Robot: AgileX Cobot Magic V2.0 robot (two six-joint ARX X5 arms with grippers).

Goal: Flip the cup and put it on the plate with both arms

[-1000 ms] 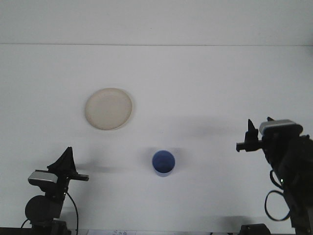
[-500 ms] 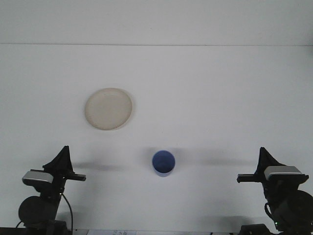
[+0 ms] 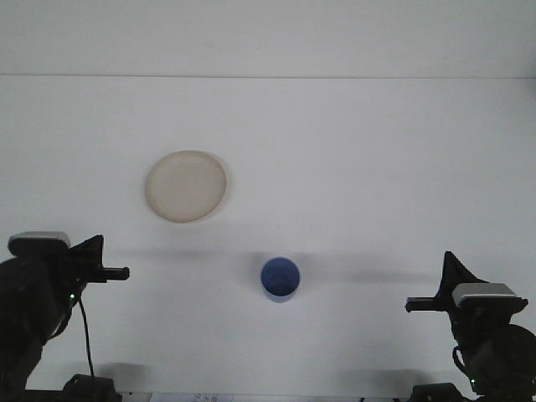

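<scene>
Front view: white surface (image 3: 352,151) with blue cup (image 3: 280,278) upright, mouth up, near the lower middle, well apart from cream plate (image 3: 186,186) up and to the left. Left claw (image 3: 99,270) at the left edge, holding nothing, touching nothing; opening not discernible. Right claw (image 3: 435,297) at the lower right, likewise empty-handed, opening impossible to judge. Compared with half a second ago: left claw higher and further left, pointing right toward the cup; right claw, cup and plate unchanged.
</scene>
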